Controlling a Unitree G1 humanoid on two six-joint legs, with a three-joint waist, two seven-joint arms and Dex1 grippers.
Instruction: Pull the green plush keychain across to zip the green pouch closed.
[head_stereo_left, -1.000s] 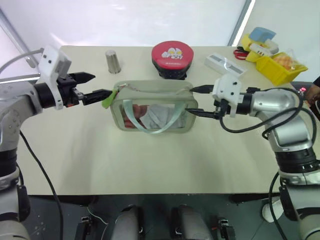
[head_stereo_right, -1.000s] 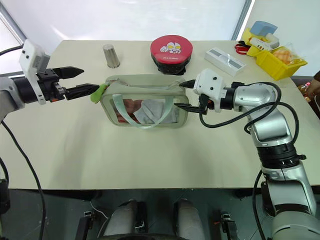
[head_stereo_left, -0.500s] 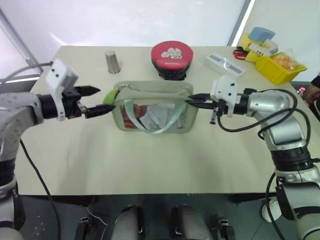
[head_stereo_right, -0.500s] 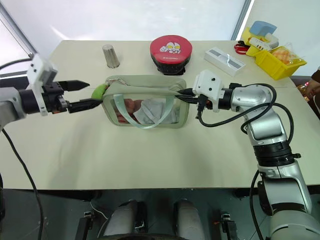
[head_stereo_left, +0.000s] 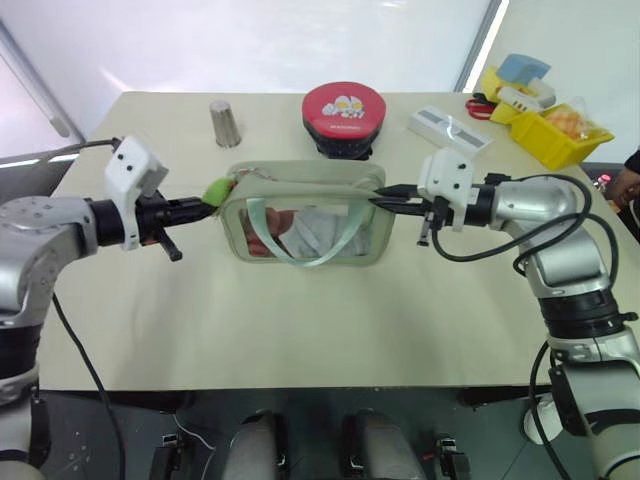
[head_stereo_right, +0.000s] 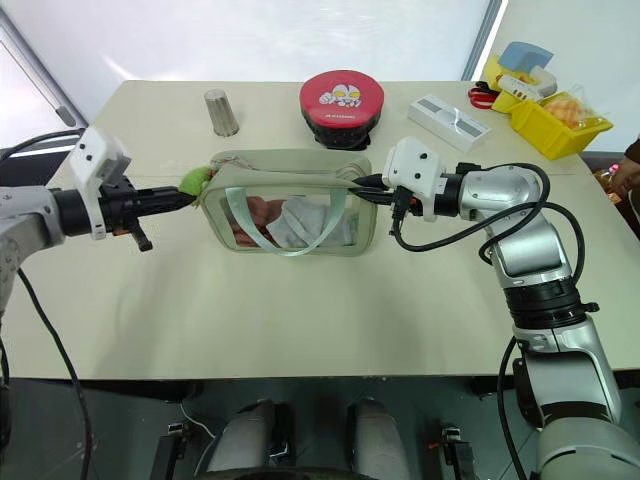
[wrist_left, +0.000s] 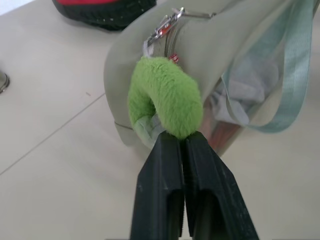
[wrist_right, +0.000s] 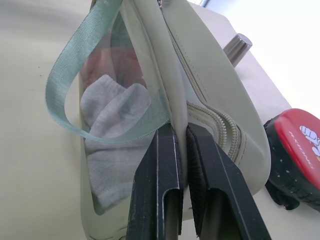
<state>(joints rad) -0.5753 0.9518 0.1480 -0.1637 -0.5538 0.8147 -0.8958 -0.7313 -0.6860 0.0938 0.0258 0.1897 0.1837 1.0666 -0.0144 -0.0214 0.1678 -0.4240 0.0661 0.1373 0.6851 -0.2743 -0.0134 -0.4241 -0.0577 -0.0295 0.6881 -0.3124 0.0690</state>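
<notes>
While the left gripper (wrist_left: 182, 142) pinches the green plush keychain (wrist_left: 167, 97), right gripper (wrist_right: 179, 134) clamped on the green pouch (head_stereo_left: 310, 185) end, pouch on table (head_stereo_left: 300, 320).

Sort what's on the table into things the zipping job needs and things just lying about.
Needed:
- green plush keychain, pinched by the left gripper
- green pouch, its end clamped by the right gripper

Lying about:
- red tin
- metal cup
- white box
- yellow bins
</notes>
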